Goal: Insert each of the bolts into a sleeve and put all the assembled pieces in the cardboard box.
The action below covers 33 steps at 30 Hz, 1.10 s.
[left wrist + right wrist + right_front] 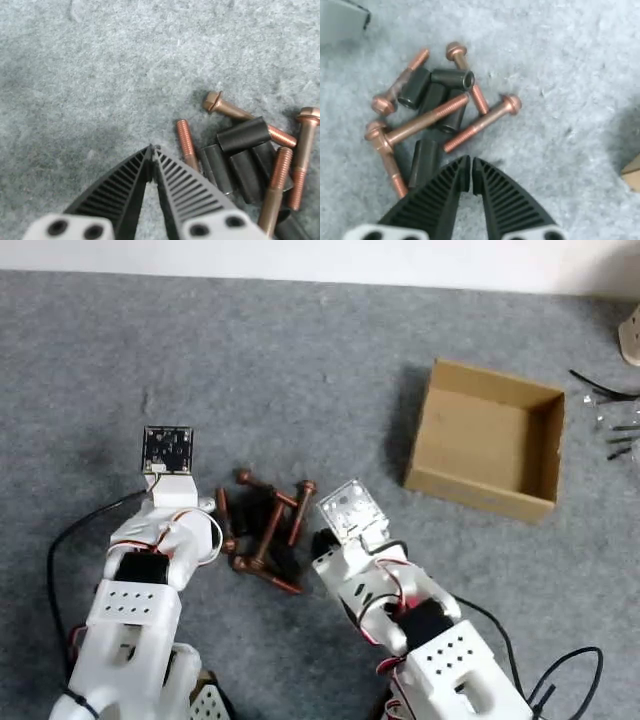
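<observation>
Copper-coloured bolts (268, 532) and black sleeves (255, 508) lie mixed in 1 loose pile on the grey, felt-like desk (300, 360), between the 2 arms. The right wrist view shows 5 bolts (420, 120) crossing one another at angles, with the sleeves (414, 87) lying on their sides among them. 1 sleeve lies across the shank of a bolt, and whether that bolt passes through it I cannot tell.

The left arm (150, 570) stands at the near left, and its camera block sits just left of the pile. The left tool (153, 149) is closed, its ribbed fingers (125, 182) meeting at the tips with nothing between them. It points down at bare desk just beside the nearest bolt (186, 144), apart from it.

The right arm (400, 610) stands at the near right of the pile. The right tool (470, 161) is also closed, with a thin slit between the tips, and holds nothing. It hangs at the near edge of the pile, just beside 1 sleeve (425, 160).

The cardboard box (470, 490) sits open-topped, well apart from the pile, to the far right. Black cables (610, 430) lie beyond it at the right edge.
</observation>
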{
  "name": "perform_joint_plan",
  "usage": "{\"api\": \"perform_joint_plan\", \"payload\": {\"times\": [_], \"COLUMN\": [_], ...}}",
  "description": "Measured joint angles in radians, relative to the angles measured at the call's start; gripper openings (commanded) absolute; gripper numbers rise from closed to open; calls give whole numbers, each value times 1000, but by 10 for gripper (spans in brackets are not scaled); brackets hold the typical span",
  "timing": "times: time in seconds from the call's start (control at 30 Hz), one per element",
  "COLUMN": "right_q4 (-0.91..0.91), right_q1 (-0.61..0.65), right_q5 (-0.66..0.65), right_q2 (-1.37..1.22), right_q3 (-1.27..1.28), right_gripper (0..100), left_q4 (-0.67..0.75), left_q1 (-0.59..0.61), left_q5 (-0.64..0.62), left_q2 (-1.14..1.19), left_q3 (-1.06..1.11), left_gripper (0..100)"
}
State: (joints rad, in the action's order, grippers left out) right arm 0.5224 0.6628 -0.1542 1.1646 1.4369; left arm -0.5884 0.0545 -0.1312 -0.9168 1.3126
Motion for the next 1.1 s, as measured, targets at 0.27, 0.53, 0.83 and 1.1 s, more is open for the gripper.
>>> {"api": "perform_joint_plan", "payload": {"times": [0.27,0.53,0.83,1.1], "right_q4": [0,2,81,81], "right_q1": [0,21,178,265], "right_q5": [0,78,78,78], "right_q2": [3,-21,-532,-931], "right_q3": [0,-15,-350,-592], "right_gripper": [145,145,145,145], "left_q4": [0,0,0,0], "left_q1": [0,2,54,130], "left_q5": [0,0,0,-43], "left_q2": [0,0,0,0], "left_q3": [0,0,0,0], "left_gripper": [7,7,7,7]}}
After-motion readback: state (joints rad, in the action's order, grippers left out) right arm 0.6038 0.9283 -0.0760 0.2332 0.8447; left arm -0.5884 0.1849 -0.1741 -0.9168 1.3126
